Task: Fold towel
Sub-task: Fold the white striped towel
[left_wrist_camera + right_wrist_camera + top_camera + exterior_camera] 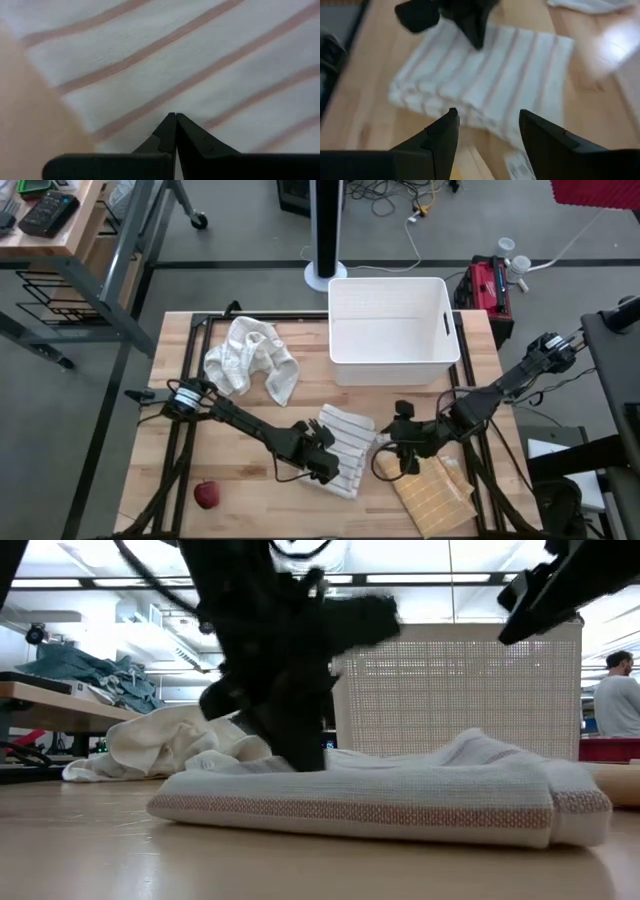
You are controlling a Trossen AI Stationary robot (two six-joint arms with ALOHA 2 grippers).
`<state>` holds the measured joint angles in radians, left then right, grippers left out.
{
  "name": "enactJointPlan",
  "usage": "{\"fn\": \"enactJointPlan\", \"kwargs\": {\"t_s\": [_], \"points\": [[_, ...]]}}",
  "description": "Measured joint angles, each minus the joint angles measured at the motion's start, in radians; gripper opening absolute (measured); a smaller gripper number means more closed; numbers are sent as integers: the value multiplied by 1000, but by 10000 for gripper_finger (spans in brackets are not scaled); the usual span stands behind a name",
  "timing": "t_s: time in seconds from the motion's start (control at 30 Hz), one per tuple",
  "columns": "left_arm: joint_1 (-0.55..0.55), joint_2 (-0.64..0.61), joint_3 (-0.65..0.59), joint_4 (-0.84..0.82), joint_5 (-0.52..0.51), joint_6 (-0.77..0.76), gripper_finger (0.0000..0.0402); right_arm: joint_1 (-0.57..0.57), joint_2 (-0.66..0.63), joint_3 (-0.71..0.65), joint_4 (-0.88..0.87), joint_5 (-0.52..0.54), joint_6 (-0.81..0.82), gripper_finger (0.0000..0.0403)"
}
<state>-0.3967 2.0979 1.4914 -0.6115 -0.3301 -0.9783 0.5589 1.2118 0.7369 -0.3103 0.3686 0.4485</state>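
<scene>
A folded white towel with reddish stripes (352,442) lies flat on the wooden table, near its front middle. My left gripper (325,463) is shut and comes down on the towel's left side; in the low view it is the dark mass (295,755) standing on the towel (400,800). My right gripper (487,122) hangs open in the air just right of the towel, touching nothing, its fingers pointing slantwise down toward the towel's right edge (485,125). My left gripper has its shut fingertips (175,120) down on the top face of the folded towel (150,60), near its left edge. The fingers come steeply from above, slanting in from the table's left. The towel lies flat on the table under them.
A crumpled white towel (250,355) lies at the far left. A white bin (390,330) stands at the far middle. A tan cloth (435,490) lies at the front right beside the striped towel, and a red apple (207,495) at the front left.
</scene>
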Motion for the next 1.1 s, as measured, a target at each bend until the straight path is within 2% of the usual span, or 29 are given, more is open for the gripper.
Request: {"fn": "enactJointPlan", "kwargs": {"t_s": [0.13, 0.2, 0.47, 0.67, 0.8, 0.93, 1.1], "points": [[-16, -11, 10, 147, -19, 41, 0, -25, 62, -93, 297, 0, 35, 199], [-20, -11, 11, 198, -20, 63, 0, -36, 104, -112, 381, 2, 74, 199], [-30, -11, 10, 240, -24, 70, 0, -47, 306, -97, 393, 0, 161, 199], [-35, -11, -5, 350, -26, 86, 0, -48, 393, -69, 278, -2, 188, 199], [-35, -11, -59, 457, -27, 105, 0, -47, 378, -54, 210, -6, 188, 193], [-35, -11, -109, 532, -27, 110, 0, -47, 293, -51, 198, -6, 183, 178], [-35, -10, -129, 561, -17, 108, 0, -62, 213, -51, 177, 65, 139, 152]]}}
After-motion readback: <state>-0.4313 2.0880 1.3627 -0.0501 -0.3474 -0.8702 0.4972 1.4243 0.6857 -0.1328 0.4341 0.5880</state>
